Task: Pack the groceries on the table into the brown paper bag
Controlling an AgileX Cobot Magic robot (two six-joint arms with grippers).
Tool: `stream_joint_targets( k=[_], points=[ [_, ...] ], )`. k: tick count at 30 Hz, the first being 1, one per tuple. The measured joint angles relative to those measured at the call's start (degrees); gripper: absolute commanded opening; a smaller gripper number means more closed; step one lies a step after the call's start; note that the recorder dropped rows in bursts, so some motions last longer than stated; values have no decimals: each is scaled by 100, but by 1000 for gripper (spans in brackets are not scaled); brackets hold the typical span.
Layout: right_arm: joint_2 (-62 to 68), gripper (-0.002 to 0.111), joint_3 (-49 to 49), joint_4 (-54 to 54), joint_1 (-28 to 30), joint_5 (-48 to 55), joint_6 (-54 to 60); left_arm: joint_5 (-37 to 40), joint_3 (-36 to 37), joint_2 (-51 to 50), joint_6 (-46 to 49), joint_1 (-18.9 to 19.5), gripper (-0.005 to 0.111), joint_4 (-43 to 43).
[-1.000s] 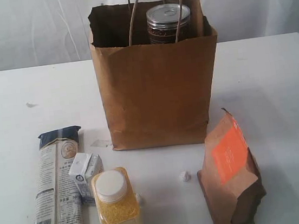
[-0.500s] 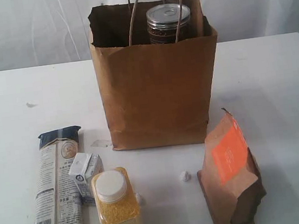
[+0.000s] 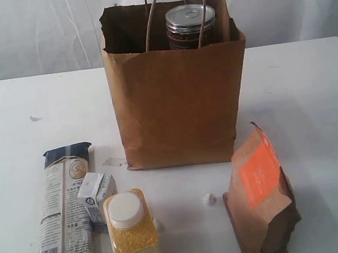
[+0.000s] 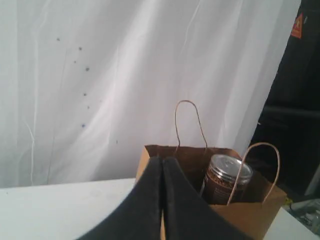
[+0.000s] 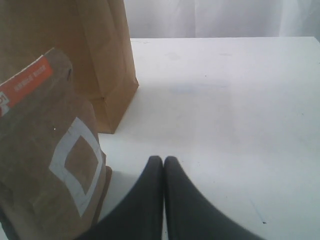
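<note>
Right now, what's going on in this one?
Nothing is being handled. The left claw and right claw are shut and empty. The silver-topped tin stands in the brown paper bag. The pasta packet, white carton, yellow-grain jar and brown pouch wait on the table in front of it, not yet packed.

The left gripper (image 4: 162, 160) is showing as two matte black fingers (image 4: 142, 202), each widening from a rounded tip into a broad, smooth flank; a thin straight seam is running between them; soft light is greying their upper edges, while the lower surfaces are staying deep black. The right gripper (image 5: 163, 159) is presenting the same build; its fingers (image 5: 187, 205) are tapering to blunt, rounded ends, dark and dull in finish; a narrow line is dividing the pair.
</note>
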State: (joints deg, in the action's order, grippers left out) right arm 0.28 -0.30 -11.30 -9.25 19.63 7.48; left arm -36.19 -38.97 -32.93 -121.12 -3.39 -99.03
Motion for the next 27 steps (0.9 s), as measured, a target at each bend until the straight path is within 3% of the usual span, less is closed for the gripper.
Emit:
stream_joint_targets(
  k=[6,10,13,17,20,23,27],
  points=[
    [0,0,0,0,0,0,0,-474,0,-576,18,0,0,0],
    [0,0,0,0,0,0,0,-875,0,-840,666,0,0,0],
    [0,0,0,0,0,0,0,-1352,0,-942,1491,0,0,-2],
    [0,0,0,0,0,0,0,-1893,0,-880,3699,0,0,-39],
    [0,0,0,0,0,0,0,-1615,0,-711,4897,-68,0,-86],
    [0,0,0,0,0,0,0,-901,0,-590,4877,-176,0,-96],
    [0,0,0,0,0,0,0,-494,0,-576,4392,-217,0,-96]
  ],
)
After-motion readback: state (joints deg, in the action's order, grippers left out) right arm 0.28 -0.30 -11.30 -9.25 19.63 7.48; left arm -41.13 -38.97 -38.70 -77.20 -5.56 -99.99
